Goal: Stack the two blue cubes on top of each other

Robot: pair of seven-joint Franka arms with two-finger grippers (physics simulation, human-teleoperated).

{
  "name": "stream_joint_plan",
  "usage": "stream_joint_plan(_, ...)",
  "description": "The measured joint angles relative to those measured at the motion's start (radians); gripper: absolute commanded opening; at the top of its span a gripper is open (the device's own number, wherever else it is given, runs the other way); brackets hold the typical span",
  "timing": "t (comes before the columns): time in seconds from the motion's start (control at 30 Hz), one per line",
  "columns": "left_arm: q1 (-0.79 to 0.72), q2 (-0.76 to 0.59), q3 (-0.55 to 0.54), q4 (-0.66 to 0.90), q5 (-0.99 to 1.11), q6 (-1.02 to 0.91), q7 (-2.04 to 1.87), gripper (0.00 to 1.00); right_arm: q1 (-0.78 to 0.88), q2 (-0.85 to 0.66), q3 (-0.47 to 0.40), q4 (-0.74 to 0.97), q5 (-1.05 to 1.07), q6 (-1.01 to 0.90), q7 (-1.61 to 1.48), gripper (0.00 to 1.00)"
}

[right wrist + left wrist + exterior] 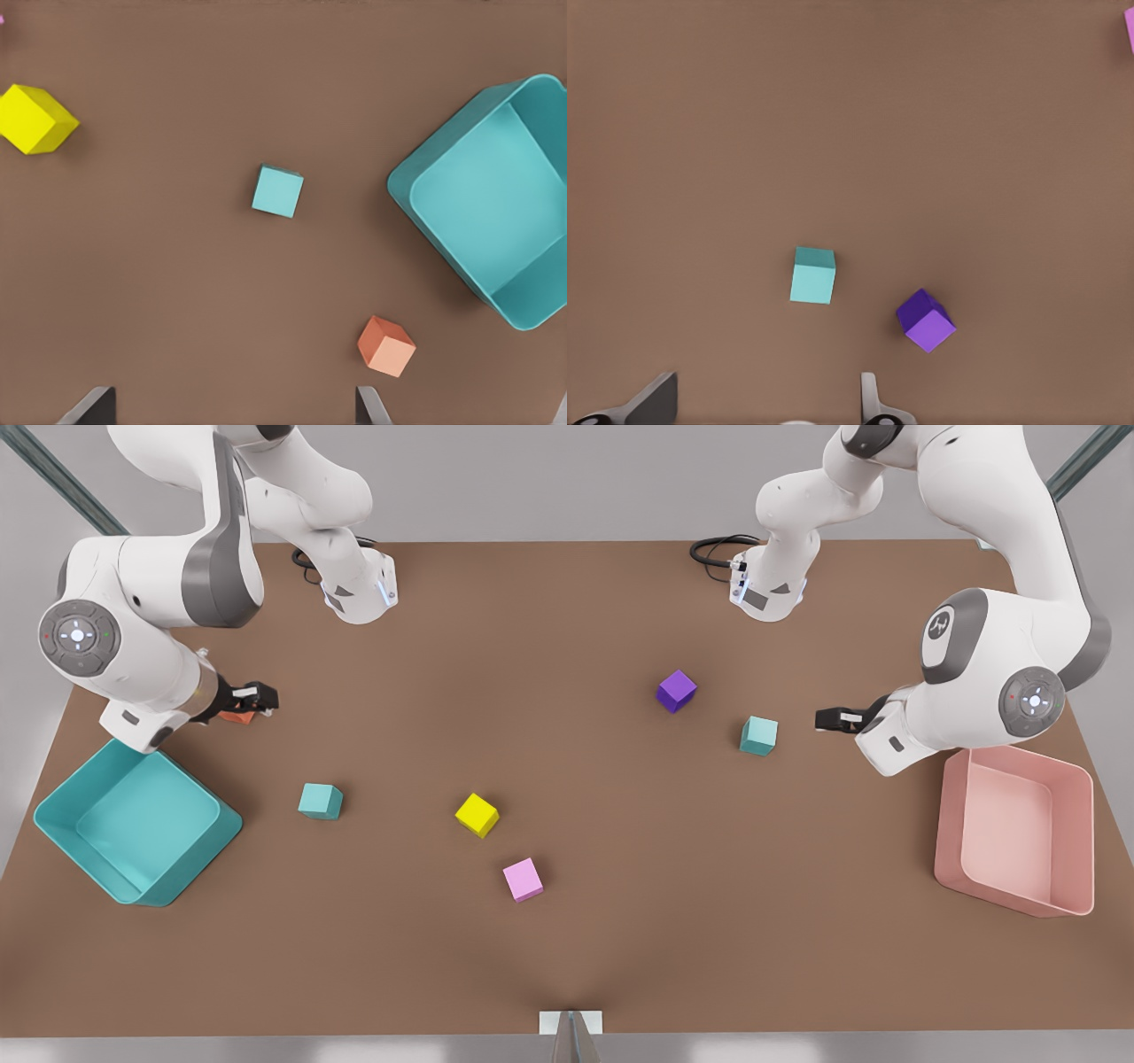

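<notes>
Brown tabletop [620, 921] spreads under me, with grey floor beyond its edges. My left gripper [837, 718] hangs beside the pink bin [1067, 779], fingers [870, 398] spread wide and cut off at the frame edge in its wrist view, holding nothing. One blue cube [759, 735] sits between that gripper and the purple cube [677, 690], apart from both. My right gripper [252, 698] hovers near the teal bin [53, 815], over an orange cube [386, 345] that it mostly hides in the front view; its fingers [368, 405] are parted and empty too. The other blue cube [320, 801] lies between the teal bin and the yellow cube [477, 814]. A pink cube [523, 879] sits near the yellow one.
</notes>
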Motion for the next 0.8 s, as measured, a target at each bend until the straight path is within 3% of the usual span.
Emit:
stream_joint_plan(0.17,0.0,0.005,0.001,-0.002,-0.001,-0.011,-0.006,1.0,0.007,0.035,0.003,-0.007,-0.015,0.025,-0.007,1.0)
stream_joint_plan(0.4,0.0,0.007,0.001,-0.003,-0.003,-0.023,-0.013,1.0,-0.027,0.076,-0.002,-0.393,-0.041,0.325,0.016,1.0)
stream_joint_plan(0.8,0.001,0.006,0.002,-0.001,-0.004,-0.032,-0.019,1.0,-0.059,0.185,-0.013,-0.448,-0.038,0.679,0.182,1.0)
